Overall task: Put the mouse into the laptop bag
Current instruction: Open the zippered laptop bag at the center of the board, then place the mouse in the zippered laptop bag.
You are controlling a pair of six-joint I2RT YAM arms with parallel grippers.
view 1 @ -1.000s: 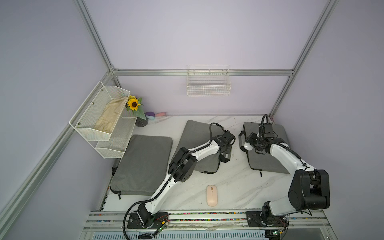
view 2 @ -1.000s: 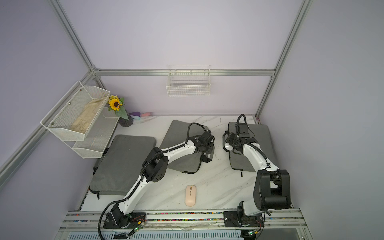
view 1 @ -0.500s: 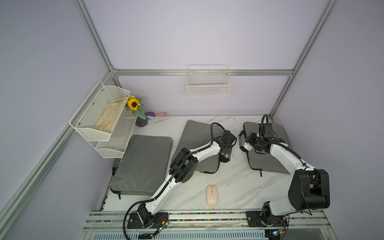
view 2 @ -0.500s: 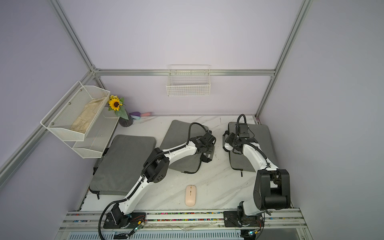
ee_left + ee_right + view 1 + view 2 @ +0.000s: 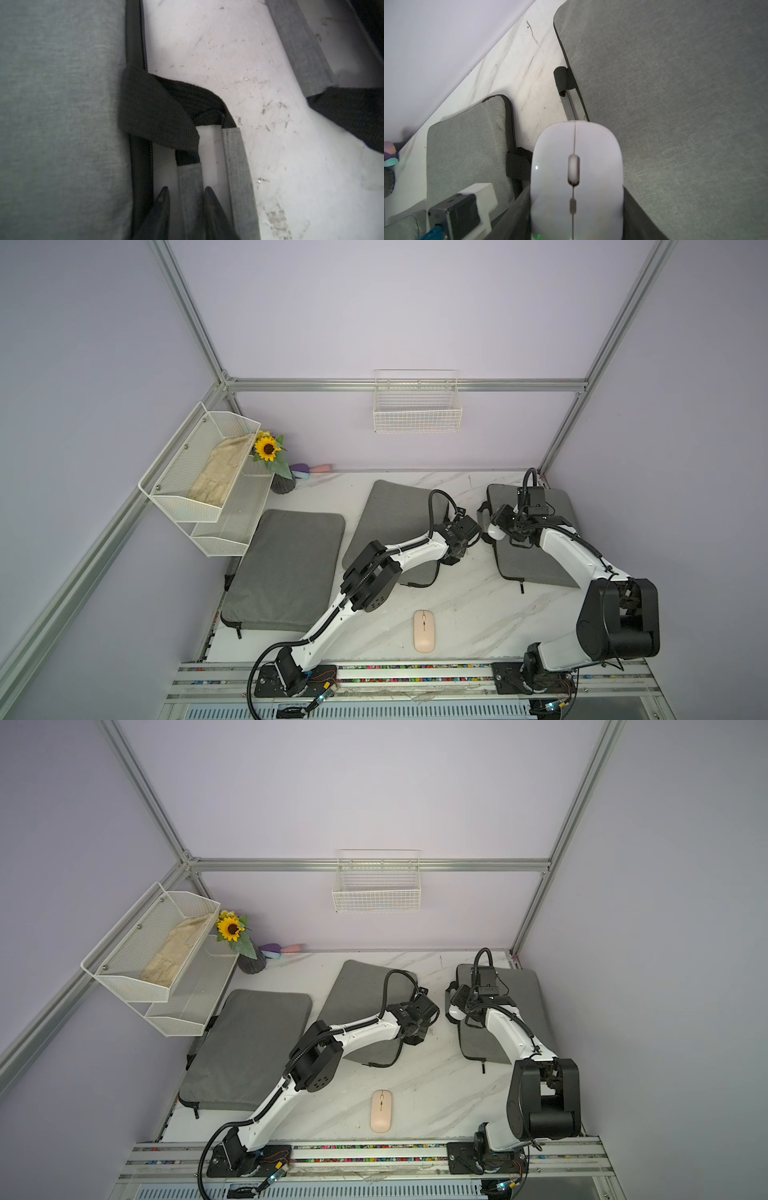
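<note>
A white mouse is held in my right gripper, which is shut on its sides. In both top views the mouse hangs over the left edge of the right-hand grey laptop bag, close to that bag's handle. My left gripper is at the right edge of the middle laptop bag. Its fingertips stand on either side of a grey handle strap, not yet closed on it. In a top view the left gripper points down at that edge. A second, pinkish mouse lies on the table near the front.
A third grey bag lies at the left. A white wire shelf with cloth juts over the left side, and a sunflower vase and small toys stand at the back. A wire basket hangs on the back wall.
My left gripper has shifted very slightly at the middle bag's handle. The right arm has stayed still with the white mouse.
</note>
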